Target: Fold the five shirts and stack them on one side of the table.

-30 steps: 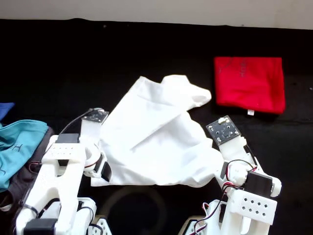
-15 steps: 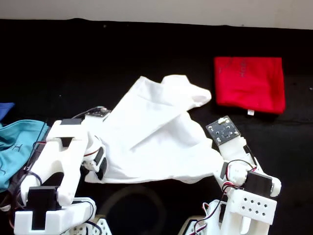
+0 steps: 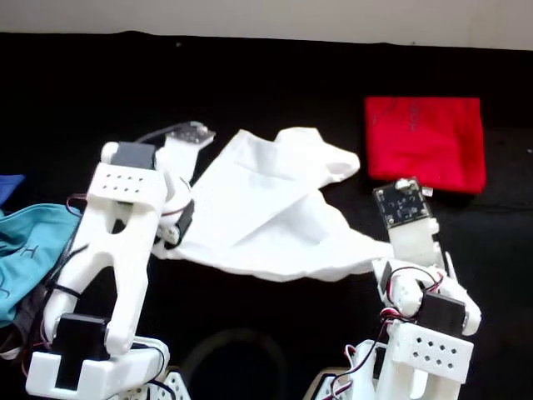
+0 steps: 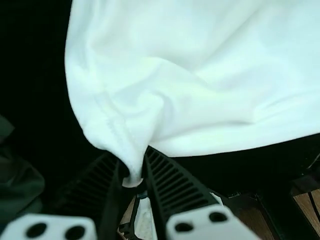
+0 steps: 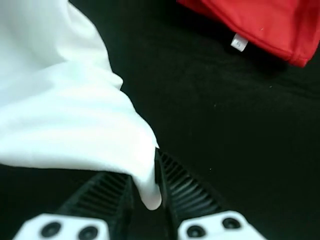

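Note:
A white shirt (image 3: 266, 212) lies spread in the middle of the black table, its near edge lifted off the cloth. My left gripper (image 3: 171, 242) is shut on the shirt's near left corner; the left wrist view shows the white shirt (image 4: 200, 85) pinched between the black fingers (image 4: 170, 185). My right gripper (image 3: 385, 250) is shut on the near right corner, and the white shirt (image 5: 65, 120) hangs from its fingers (image 5: 182, 190). A folded red shirt (image 3: 426, 142) lies at the far right, and the same red shirt (image 5: 255, 20) lies beyond the right gripper.
A teal shirt (image 3: 29, 250) lies heaped on other dark clothes at the table's left edge, with a bit of blue cloth (image 3: 8, 187) behind it. Bare black table (image 3: 125, 92) stretches along the far side and between the white and red shirts.
Both grippers have lifted the white shirt's near edge and carried it away from the arms' bases. The left arm rose and swung far forward; the right moved forward a little.

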